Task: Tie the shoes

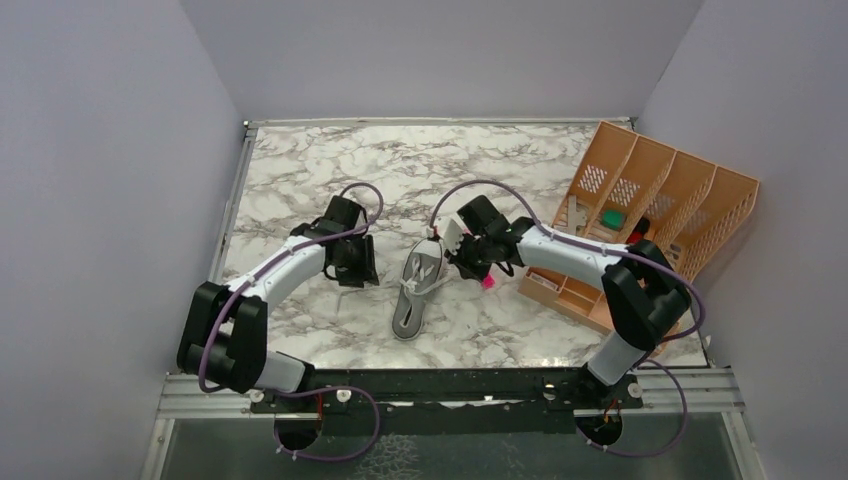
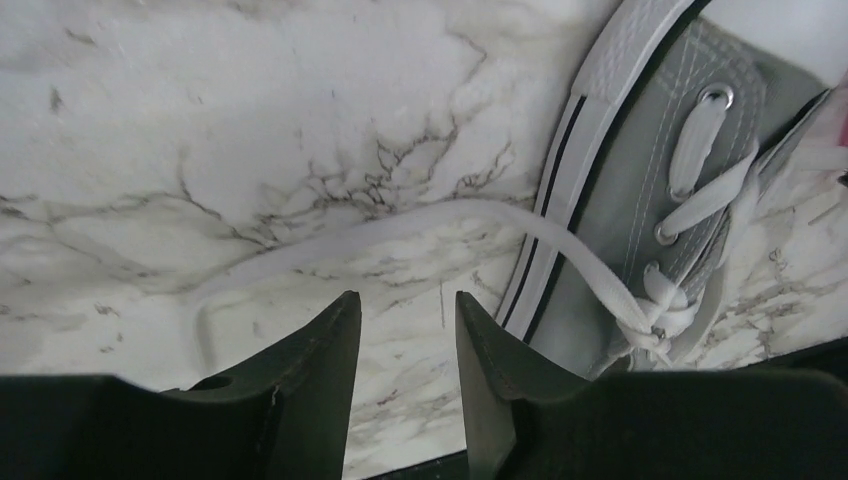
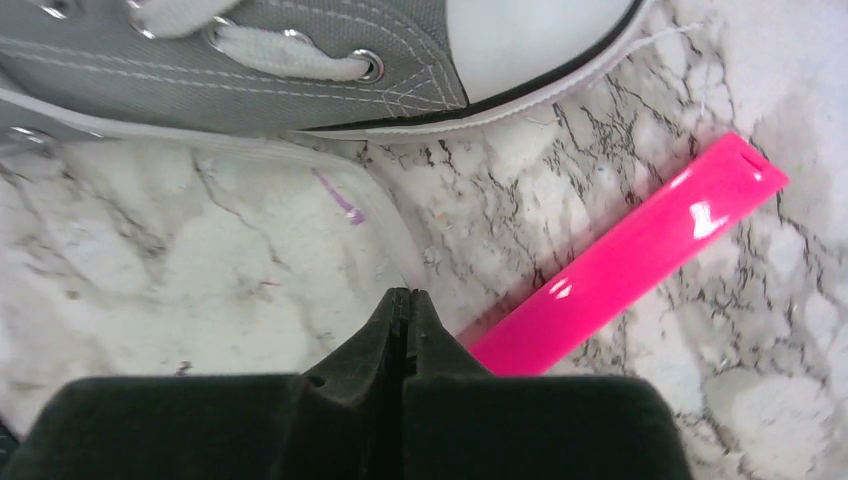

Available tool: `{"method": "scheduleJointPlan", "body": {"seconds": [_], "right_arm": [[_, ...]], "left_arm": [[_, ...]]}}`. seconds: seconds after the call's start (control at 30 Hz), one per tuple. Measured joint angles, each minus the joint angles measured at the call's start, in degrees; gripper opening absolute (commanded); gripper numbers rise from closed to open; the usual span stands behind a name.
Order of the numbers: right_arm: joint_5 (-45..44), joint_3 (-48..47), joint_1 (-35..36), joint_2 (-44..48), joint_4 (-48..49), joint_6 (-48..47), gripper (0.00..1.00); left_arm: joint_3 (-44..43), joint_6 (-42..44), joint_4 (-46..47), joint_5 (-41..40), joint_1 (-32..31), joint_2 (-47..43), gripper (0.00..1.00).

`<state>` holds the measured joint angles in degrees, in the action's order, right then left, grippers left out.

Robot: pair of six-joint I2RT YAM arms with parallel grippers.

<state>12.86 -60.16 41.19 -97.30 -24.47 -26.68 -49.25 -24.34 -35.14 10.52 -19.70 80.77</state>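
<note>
Lying near the middle of the marble counter (image 1: pixel 500 170), the grey sneaker (image 1: pixel 417 290) is pointing its white toe cap toward 12 o'clock and its heel toward the near edge. One white lace (image 2: pixel 400 225) is trailing from the knot area out over the counter toward 9 o'clock, passing just ahead of the left hand (image 2: pixel 405 300). That hand is hovering low beside the shoe at its 9 o'clock with its fingers spread apart and nothing between them. A second lace (image 3: pixel 395 225) is curving away from the sole on the other side and running down to the tips of the right hand (image 3: pixel 402 295), which is sitting at the shoe's 2 o'clock. Its fingers are pressing together; whether the lace is caught between them cannot be told. A pink bar (image 3: pixel 630 255) is lying flat just beside that hand, at the sneaker's 3 o'clock. An orange slotted organizer (image 1: pixel 660 200) is standing farther out, toward 2 o'clock.
</note>
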Motion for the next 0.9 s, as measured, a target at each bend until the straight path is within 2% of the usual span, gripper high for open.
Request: {"method": "scheduleJointPlan", "body": {"seconds": [0.17,0.27,0.37,0.5,0.57,0.63,0.8,0.9], "right_arm": [[1.3,0.6,0.0,5.5,-0.4,11.5,0.00],[1.3,1.9,0.0,8.0,0.9,17.6,0.01],[0.2,2.3,0.0,8.9,2.1,22.6,0.01],[-1.0,2.4,-0.7,9.3,3.9,27.6,0.01],[-1.4,2.7,-1.2,9.7,4.4,29.4,0.01],[-1.7,3.1,-1.9,10.1,4.7,30.1,0.00],[-2.1,3.3,-2.7,10.4,4.7,30.1,0.00],[-2.0,3.3,-2.7,10.4,4.6,29.8,0.01]], "left_arm": [[4.7,-6.3,0.3,2.4,-2.7,-1.7,0.34],[6.7,-10.4,2.0,3.6,-7.9,-1.6,0.32],[7.1,-13.1,4.2,5.1,-12.7,-0.4,0.31],[6.8,-15.1,6.4,7.8,-15.4,1.2,0.34],[6.7,-16.1,8.2,9.5,-16.5,1.5,0.38],[5.7,-16.4,8.4,9.5,-17.3,1.6,0.46],[2.3,-13.8,2.6,0.1,-17.4,-3.8,0.66],[1.5,-10.8,-0.6,-5.7,-17.1,-8.3,0.67]]}}
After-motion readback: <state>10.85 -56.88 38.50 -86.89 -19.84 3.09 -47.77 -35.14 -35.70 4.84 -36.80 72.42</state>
